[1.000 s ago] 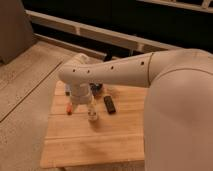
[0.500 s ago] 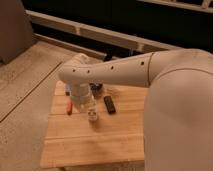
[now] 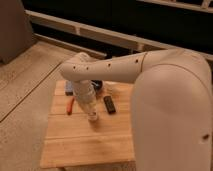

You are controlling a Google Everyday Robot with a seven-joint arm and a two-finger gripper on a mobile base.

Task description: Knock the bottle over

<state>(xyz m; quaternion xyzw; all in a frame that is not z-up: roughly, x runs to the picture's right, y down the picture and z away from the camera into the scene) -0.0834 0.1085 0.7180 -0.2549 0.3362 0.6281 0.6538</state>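
My white arm reaches in from the right and its wrist points down over the wooden table. The gripper is at the wrist's lower end, well above the table top near the middle. A whitish shape right at the gripper's tip blends with it, and I cannot tell whether it is the bottle. No bottle shows apart from the arm. The flat black block lies just right of the gripper. The orange-handled tool lies just left of it.
A blue object and a dark object sit at the table's far side, partly behind the wrist. A small pale thing lies behind the black block. Speckled floor surrounds the table, and a dark wall with a pale rail runs behind.
The gripper has dipped slightly toward the table. The black block and the orange-handled tool have not moved.
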